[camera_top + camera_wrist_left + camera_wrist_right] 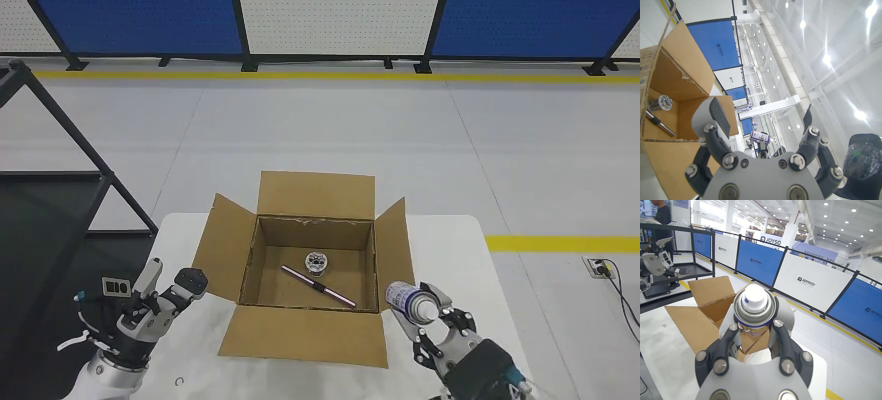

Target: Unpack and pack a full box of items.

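We are seeing bright overhead light.
Ceiling lamps are flaring into streaks in the left wrist view, the box is shading its own floor, and the fence is bowing.

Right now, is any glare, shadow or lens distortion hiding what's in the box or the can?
Top view: even light, only soft shade inside the cardboard box; the metal rod and round metal part read plainly. Left wrist view: ceiling lights flare into streaks, clear of the box, whose edge the lens bows. Right wrist view: the spray can's white cap is washed out on top, its body darker below.
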